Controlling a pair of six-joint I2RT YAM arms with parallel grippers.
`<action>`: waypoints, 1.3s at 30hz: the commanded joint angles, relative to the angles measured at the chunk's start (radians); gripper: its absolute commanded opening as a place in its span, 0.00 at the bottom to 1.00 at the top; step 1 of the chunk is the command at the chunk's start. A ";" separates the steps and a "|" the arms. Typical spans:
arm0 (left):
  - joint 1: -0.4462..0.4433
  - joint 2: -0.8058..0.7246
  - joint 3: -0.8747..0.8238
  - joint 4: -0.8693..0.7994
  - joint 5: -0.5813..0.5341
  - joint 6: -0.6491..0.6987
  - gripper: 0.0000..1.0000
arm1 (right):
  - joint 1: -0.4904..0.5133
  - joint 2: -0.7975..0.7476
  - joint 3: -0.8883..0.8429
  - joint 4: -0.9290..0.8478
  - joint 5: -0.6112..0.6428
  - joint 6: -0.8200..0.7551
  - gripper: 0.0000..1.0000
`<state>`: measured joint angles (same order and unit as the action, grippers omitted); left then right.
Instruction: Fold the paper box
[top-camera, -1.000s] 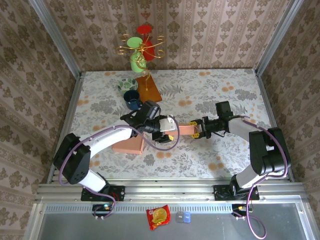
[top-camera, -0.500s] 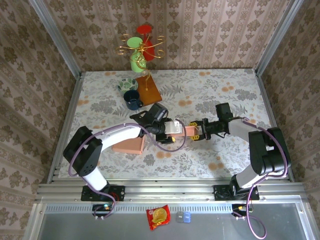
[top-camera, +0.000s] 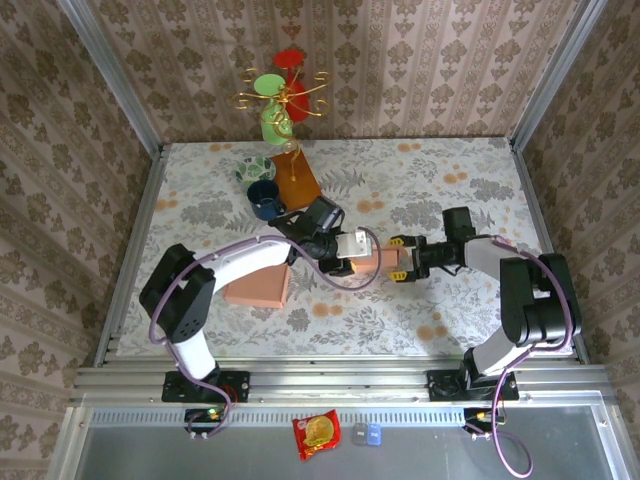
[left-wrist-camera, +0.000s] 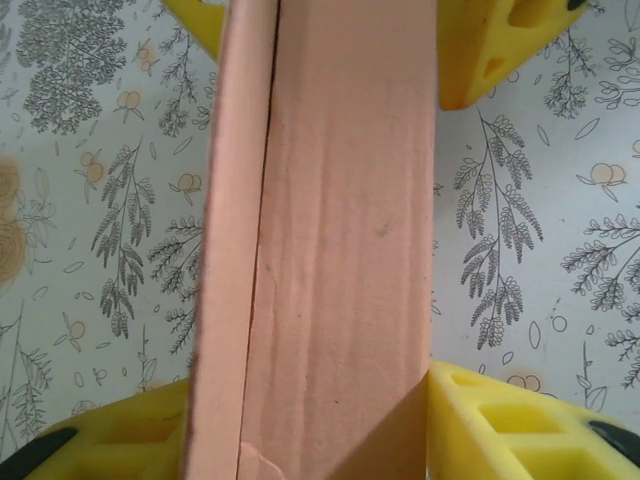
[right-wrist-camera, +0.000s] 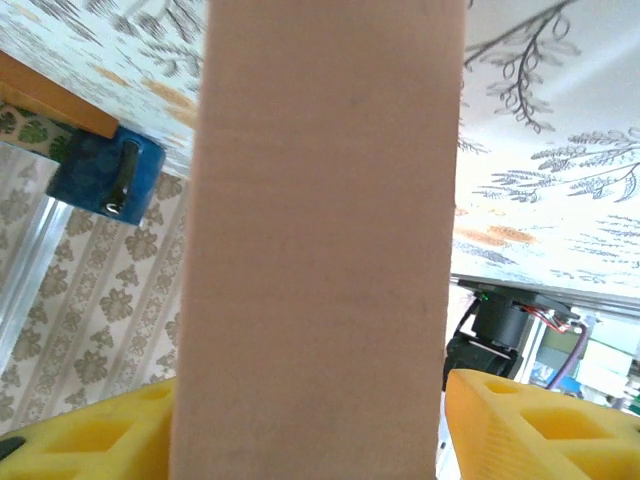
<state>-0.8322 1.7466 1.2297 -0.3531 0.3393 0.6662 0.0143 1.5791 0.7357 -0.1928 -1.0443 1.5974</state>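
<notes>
The salmon paper box (top-camera: 258, 288) lies on the floral table, and a separate salmon box is held between the arms. My left gripper (top-camera: 350, 250) is shut on that held box; in the left wrist view its yellow fingers (left-wrist-camera: 520, 430) press the strip (left-wrist-camera: 330, 250) from both sides. My right gripper (top-camera: 400, 258) sits at the held box's right end, open. In the right wrist view the held box stands between the yellow fingers (right-wrist-camera: 540, 430), with a thin gap at the right one.
A gold mug tree (top-camera: 283, 95) with green and red cups stands at the back on a wooden base (top-camera: 297, 183). A blue mug (top-camera: 263, 198) and a green patterned cup (top-camera: 253, 167) sit beside it. A snack packet (top-camera: 316, 433) lies on the front rail.
My left gripper slid right along the held box and closed on it. My right gripper drew back to the right and widened its jaws. The held box now sits slightly lower and more level.
</notes>
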 joint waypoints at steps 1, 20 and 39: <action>0.015 0.029 0.052 -0.073 0.048 -0.056 0.46 | -0.038 -0.072 0.027 -0.067 0.050 -0.036 0.67; 0.052 0.073 0.115 -0.161 0.143 -0.212 0.48 | 0.392 -0.515 -0.051 -0.058 0.983 -0.152 0.57; 0.037 0.073 0.121 -0.152 0.133 -0.199 0.52 | 0.437 -0.299 -0.057 -0.027 0.961 -0.092 0.42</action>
<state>-0.7856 1.8027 1.3182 -0.4866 0.4568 0.4633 0.4442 1.2606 0.6930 -0.1806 -0.1272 1.4723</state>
